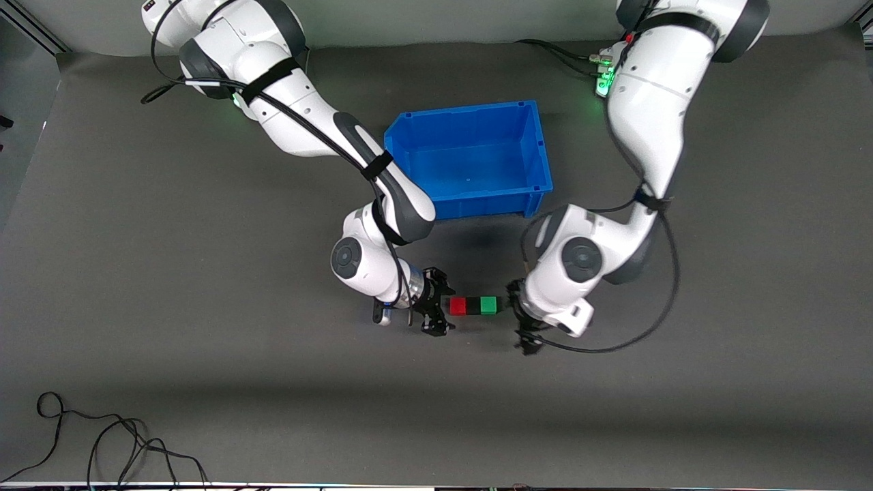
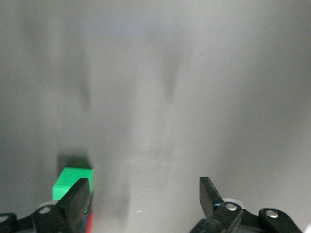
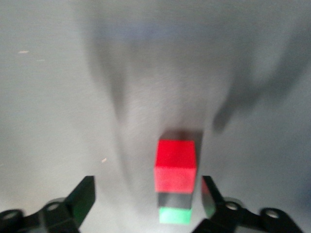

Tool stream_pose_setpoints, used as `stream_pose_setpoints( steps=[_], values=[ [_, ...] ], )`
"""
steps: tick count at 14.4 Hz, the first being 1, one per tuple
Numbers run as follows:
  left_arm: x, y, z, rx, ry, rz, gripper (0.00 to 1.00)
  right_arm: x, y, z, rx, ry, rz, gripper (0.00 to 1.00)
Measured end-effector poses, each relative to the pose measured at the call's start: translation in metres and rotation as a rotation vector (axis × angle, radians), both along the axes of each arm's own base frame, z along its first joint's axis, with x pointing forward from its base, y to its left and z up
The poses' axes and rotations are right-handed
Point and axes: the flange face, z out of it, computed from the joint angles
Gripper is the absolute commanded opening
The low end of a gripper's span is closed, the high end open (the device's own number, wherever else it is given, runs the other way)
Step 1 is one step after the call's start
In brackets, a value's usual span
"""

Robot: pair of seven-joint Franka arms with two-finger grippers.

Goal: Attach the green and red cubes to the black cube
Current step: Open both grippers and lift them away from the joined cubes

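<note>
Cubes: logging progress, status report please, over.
Left gripper open, right gripper open, one at each end of the cube row. Red cube, black cube, green cube joined on the mat. Bin clear of them.

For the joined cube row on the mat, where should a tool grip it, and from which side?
Probably from above, fingers closing on the long sides of the black cube at the middle; the red cube and green cube cover its ends, so only those faces are free.

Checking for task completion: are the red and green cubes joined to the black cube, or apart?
Joined, apparently: red cube, black cube and green cube form one gapless row on the mat, black in the middle; both grippers open, holding nothing.
</note>
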Motion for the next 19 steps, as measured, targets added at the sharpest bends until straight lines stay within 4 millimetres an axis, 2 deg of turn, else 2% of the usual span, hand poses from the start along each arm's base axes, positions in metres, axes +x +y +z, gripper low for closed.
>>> stream_pose_setpoints(
  steps=[2, 4, 6, 9, 12, 14, 17, 19],
  values=[
    [0.006, 0.023, 0.035, 0.045, 0.003, -0.078, 1.00, 0.014, -0.019, 0.031, -0.017, 0.032, 0.018, 1.00],
    [0.003, 0.033, 0.058, 0.093, 0.013, -0.175, 1.00, 0.027, -0.046, 0.077, -0.046, 0.067, 0.044, 1.00],
    [-0.005, 0.040, 0.067, 0.140, 0.060, -0.320, 1.00, 0.031, -0.073, 0.128, -0.096, 0.096, 0.099, 1.00],
    [-0.009, 0.060, 0.080, 0.177, 0.105, -0.521, 1.00, 0.019, -0.111, 0.199, -0.211, 0.130, 0.249, 1.00],
    [-0.009, 0.103, 0.109, 0.212, 0.096, -0.736, 1.00, 0.005, -0.153, 0.251, -0.316, 0.139, 0.420, 1.00],
    [-0.013, 0.135, 0.131, 0.232, 0.074, -0.814, 1.00, -0.002, -0.181, 0.281, -0.370, 0.115, 0.519, 1.00],
    [-0.029, 0.185, 0.152, 0.246, 0.080, -1.007, 1.00, -0.016, -0.229, 0.320, -0.444, 0.065, 0.633, 1.00],
    [-0.043, 0.218, 0.161, 0.231, 0.116, -1.165, 1.00, -0.024, -0.272, 0.342, -0.443, 0.027, 0.703, 1.00]
  ],
)
